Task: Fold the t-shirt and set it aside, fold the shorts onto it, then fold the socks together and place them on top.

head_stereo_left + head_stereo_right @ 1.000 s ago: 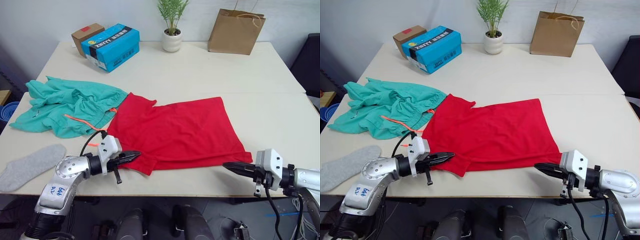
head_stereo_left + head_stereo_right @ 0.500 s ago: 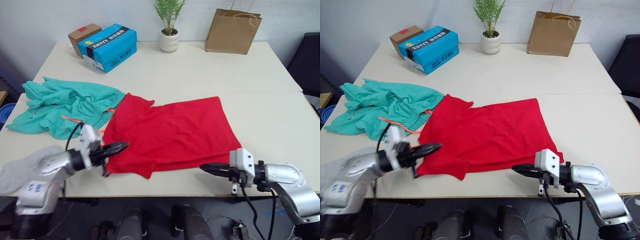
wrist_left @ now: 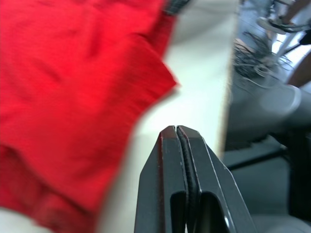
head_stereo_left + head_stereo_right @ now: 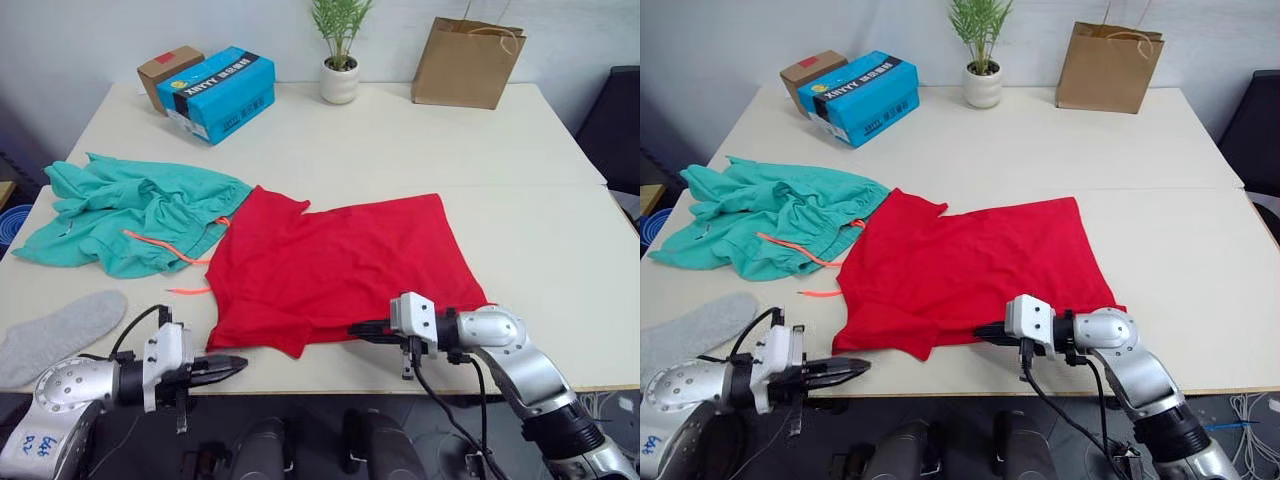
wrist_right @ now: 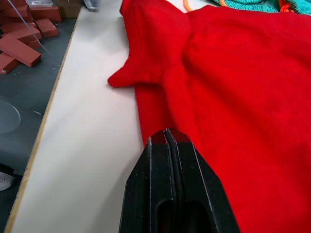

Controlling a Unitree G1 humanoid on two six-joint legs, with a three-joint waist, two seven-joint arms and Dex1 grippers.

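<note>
My right tool (image 4: pixel 358 329) has its two fingers pressed together and grips nothing. It lies low at the near hem of the t-shirt (image 4: pixel 345 268), with the tips pointing along that hem toward the folded near-left corner just ahead. The shirt lies flat, its long axis running left to right across me, so most of the cloth is on the far side of this tool. My left tool (image 4: pixel 232 365) also has its fingers together and empty. It sits at the tabletop (image 4: pixel 400 140) edge, a little short of that same corner and clear of the cloth. I judge the right tool is nearer to the hem, so it should open and take the cloth first.

The shorts (image 4: pixel 130 210) lie crumpled beyond the left tool, touching the shirt's far-left corner. One sock (image 4: pixel 60 330) lies near the left tool, on its outer side. Beyond the shirt the surface is bare and smooth as far as the box (image 4: pixel 222 92), plant (image 4: pixel 340 60) and bag (image 4: pixel 470 62).
</note>
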